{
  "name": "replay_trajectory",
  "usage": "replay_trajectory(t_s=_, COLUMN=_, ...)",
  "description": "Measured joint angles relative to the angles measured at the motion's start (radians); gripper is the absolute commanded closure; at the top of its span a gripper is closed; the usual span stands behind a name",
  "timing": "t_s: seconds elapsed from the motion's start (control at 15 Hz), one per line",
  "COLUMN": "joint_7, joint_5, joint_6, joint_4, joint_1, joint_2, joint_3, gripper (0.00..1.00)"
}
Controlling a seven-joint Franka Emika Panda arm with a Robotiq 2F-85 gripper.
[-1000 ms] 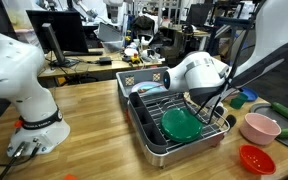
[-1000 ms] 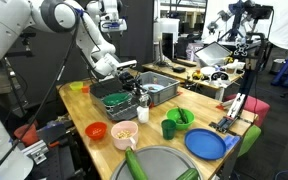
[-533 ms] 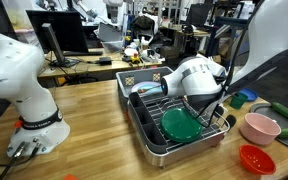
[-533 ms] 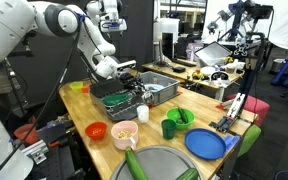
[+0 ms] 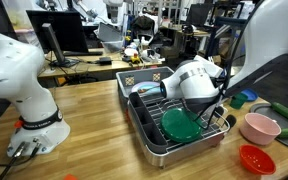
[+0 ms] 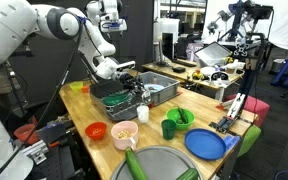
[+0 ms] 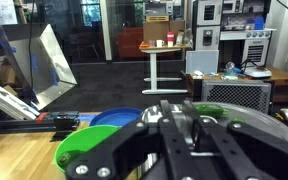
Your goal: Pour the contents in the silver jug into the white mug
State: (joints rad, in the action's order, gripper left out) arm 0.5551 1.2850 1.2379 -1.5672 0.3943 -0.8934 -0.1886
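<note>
Wrist view showed the gripper (image 7: 174,112) as a dark, blurred mass with its jaws closed together; what lay between them could not be told there. Beyond it lay 1 green dish (image 7: 82,152) and 1 blue plate (image 7: 119,118).

In an exterior view the gripper (image 6: 135,91) hung at the near edge of the rack (image 6: 169,95). The jug (image 6: 142,101) sat directly under its tip, above the table (image 6: 84,108). A grip on the jug could not be confirmed. 1 pink bowl (image 6: 124,133) and 1 red bowl (image 6: 96,131) stood near the jug.

In an exterior view the arm (image 5: 199,80) leaned over the rack (image 5: 144,135) and hid the gripper.
</note>
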Motion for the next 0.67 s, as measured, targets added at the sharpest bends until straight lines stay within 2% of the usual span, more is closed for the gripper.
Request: replay_trajectory(t_s=0.67, joint_7=0.000, joint_5=0.007, joint_6=-0.035, joint_4=0.029, joint_1=0.000, joint_2=-0.038, joint_3=0.004, gripper=0.96)
